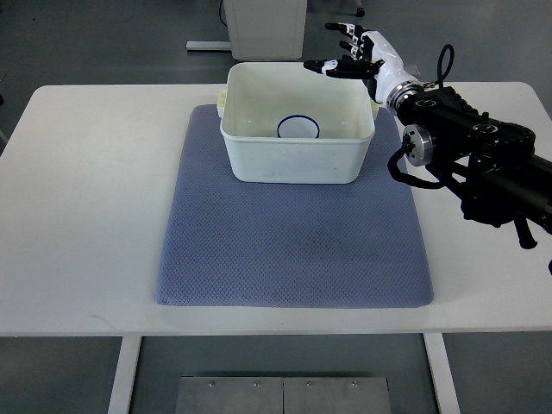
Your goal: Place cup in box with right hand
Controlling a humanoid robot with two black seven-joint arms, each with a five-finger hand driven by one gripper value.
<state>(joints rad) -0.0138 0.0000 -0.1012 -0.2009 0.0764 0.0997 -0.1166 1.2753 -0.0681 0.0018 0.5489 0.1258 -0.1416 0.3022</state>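
- Since the cup [298, 128] already sits inside the box [297, 162], right hand [355, 53] hovers empty, fingers [326, 65] spread wide.
- Could clip the rim, nudging it.

One camera only, set high on the robot's own side and looking steeply down and forward. It takes in the whole white rectangular counter [86, 216] from its near edge to its far edge, with grey floor beyond. The black-fingered right robot hand [354, 52] shows at upper right, its black arm entering from the right edge.
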